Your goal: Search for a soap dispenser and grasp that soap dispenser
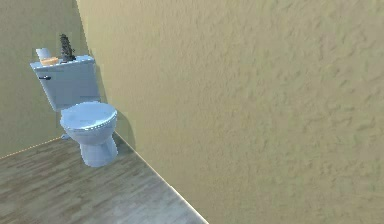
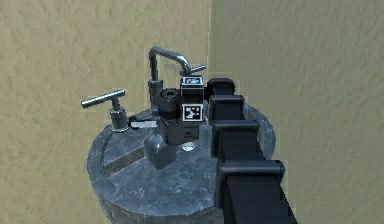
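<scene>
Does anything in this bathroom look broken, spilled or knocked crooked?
Nothing stands out. The toilet stands upright with its lid down, small items sitting on its tank. The faucet and lever handle stand straight on the round grey basin; no spill shows.

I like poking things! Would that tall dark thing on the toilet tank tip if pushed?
Probably: the tall dark thing stands narrow and upright, so a push likely topples it. It looks small, so probably light. The wall behind might stop it.
</scene>
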Tool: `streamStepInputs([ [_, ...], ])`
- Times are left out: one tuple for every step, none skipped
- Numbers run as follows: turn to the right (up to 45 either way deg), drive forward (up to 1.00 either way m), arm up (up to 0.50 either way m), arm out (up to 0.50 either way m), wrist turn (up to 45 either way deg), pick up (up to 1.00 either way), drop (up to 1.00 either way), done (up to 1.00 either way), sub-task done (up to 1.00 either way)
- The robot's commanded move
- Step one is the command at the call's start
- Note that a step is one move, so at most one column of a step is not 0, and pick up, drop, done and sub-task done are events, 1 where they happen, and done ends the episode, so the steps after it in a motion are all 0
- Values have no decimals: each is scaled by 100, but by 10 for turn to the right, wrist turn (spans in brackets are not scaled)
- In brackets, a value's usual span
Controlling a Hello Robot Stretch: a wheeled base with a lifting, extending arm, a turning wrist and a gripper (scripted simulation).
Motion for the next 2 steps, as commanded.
streamStepInputs([
  [0, 0, 0, 0, 0, 100, 0, 0, 0],
  [0, 0, 0, 0, 0, 0, 0, 100, 0],
])
